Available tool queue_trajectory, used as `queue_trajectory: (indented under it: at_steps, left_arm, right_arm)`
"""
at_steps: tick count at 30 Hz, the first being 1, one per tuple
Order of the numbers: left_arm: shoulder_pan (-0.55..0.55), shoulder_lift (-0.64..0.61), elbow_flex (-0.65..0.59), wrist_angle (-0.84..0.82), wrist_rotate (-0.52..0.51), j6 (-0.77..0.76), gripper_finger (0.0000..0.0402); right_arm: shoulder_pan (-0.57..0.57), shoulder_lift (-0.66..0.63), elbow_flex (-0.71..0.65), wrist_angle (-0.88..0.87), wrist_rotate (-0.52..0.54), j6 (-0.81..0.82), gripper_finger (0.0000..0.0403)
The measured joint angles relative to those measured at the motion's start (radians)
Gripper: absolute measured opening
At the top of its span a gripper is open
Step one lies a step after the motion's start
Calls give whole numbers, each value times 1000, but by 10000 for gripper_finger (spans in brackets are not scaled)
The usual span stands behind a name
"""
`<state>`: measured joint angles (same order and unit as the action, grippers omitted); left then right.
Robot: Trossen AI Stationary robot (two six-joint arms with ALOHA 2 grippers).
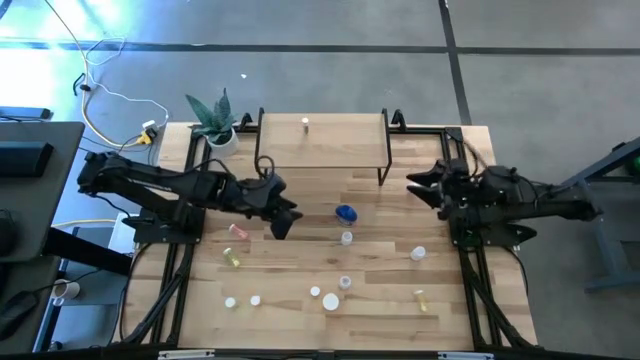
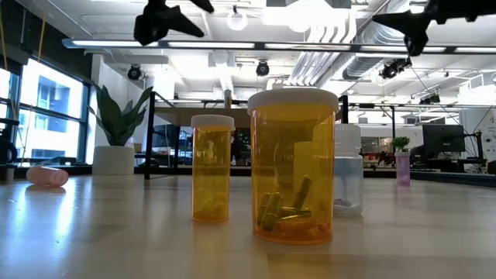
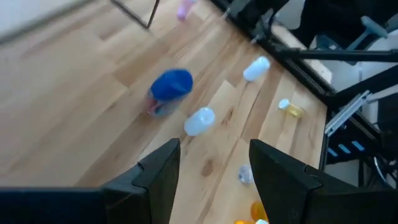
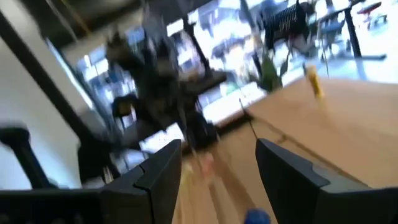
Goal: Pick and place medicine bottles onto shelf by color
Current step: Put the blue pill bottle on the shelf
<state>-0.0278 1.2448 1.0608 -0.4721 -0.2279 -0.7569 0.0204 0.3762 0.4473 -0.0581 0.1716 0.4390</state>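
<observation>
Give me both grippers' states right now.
Left gripper: open, empty, above the table near the blue bottle.
Right gripper: open, empty, raised on the table's right side.

Left gripper [image 1: 281, 226] fingers parted, empty – right gripper [image 1: 415, 186] likewise, raised

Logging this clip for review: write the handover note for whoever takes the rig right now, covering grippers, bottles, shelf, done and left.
Left gripper: open, empty, above the table's middle, beside the blue bottle.
Right gripper: open, empty, near the shelf's right legs.
Done: one small yellow bottle stands on the shelf.
Left: the blue bottle, a clear white-capped bottle, a pink bottle and about eight more small bottles are scattered on the table in front of the shelf.
</observation>
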Motion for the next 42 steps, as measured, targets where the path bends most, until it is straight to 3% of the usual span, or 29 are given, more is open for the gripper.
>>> queue_trajectory:
  at_steps: [5,15,21,27,32,42]
  left_arm:
    - [53,-68,0,-9,6,115,184]
    - [165,-257,1,-110,78,271,184]
    - [174,-322,1,-193,79,325,184]
    - [174,-365,1,-223,81,368,184]
    - [174,-388,1,-229,82,376,184]
    - [174,-402,1,-271,113,412,184]
  right_arm:
    - [0,145,103,-32,-49,-41,197]
    - [0,409,296,-29,-44,-91,197]
    - [-1,536,380,-89,-42,-222,197]
    - [-33,641,467,-101,-37,-230,197]
    - [-79,736,587,-275,-15,-196,203]
    - [-100,948,750,-574,-26,-46,260]
